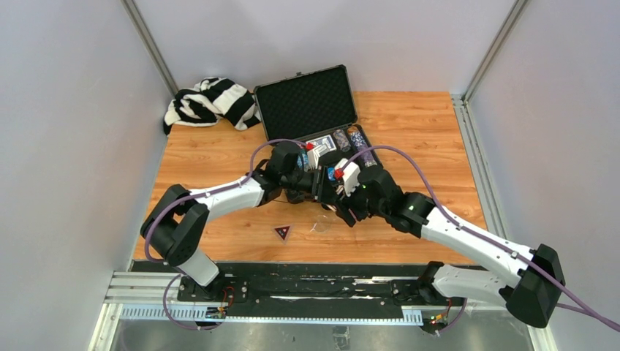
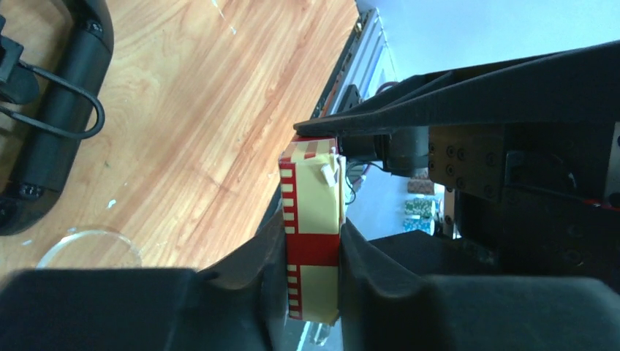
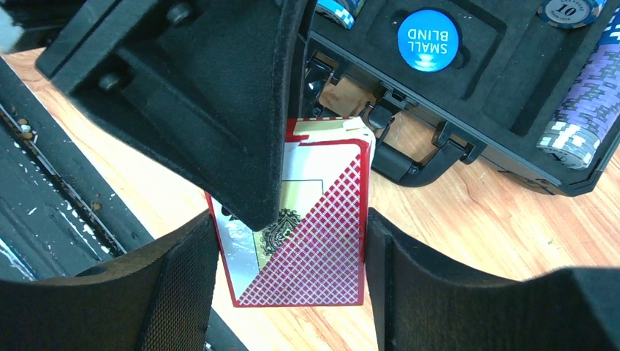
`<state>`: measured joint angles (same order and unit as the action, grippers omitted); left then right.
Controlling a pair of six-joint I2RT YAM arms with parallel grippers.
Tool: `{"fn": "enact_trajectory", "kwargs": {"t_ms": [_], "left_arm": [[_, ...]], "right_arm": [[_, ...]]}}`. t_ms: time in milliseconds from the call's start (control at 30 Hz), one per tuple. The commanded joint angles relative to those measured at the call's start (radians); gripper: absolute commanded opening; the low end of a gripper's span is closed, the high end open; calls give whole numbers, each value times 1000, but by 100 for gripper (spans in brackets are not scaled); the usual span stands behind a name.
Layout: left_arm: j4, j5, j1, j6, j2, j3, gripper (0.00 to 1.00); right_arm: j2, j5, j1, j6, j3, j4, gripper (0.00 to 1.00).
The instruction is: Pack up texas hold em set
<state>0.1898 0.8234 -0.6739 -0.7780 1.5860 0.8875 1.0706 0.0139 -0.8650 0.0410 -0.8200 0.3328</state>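
Mostly packed: chip stacks [image 3: 581, 110] and blue small-blind disc [image 3: 428, 40] seated in open black case [image 1: 307, 102]. Left to stow: red card deck [image 3: 314, 248], pinched edgewise in left claw [image 2: 313, 234] and across its width in right claw [image 3: 292, 227], above tabletop [image 1: 409, 124] just before case. Clear disc [image 2: 88, 252] loose on tabletop; lid unshut.

Striped cloth [image 1: 208, 102] lies bunched at the far-left corner of the table [image 1: 417, 124]

Card deck [image 3: 322, 241] before open case [image 1: 307, 102]; cloth [image 1: 208, 102] left of case; chips [image 3: 581, 110] in case.

Red card box [image 3: 314, 241] on end near the open black case [image 1: 307, 102] — chips [image 3: 585, 110] inside.
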Motion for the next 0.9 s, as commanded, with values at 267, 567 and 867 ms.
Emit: {"fn": "enact_trajectory", "kwargs": {"t_ms": [267, 567, 867], "left_arm": [[-1, -90, 6, 7, -43, 17, 0], [88, -267, 153, -111, 25, 71, 0], [267, -583, 155, -284, 29, -18, 0]], "right_arm": [[-50, -17, -16, -12, -9, -76, 41], [-288, -47, -14, -27, 125, -113, 61], [-475, -259, -10, -91, 188, -214, 61]]}}
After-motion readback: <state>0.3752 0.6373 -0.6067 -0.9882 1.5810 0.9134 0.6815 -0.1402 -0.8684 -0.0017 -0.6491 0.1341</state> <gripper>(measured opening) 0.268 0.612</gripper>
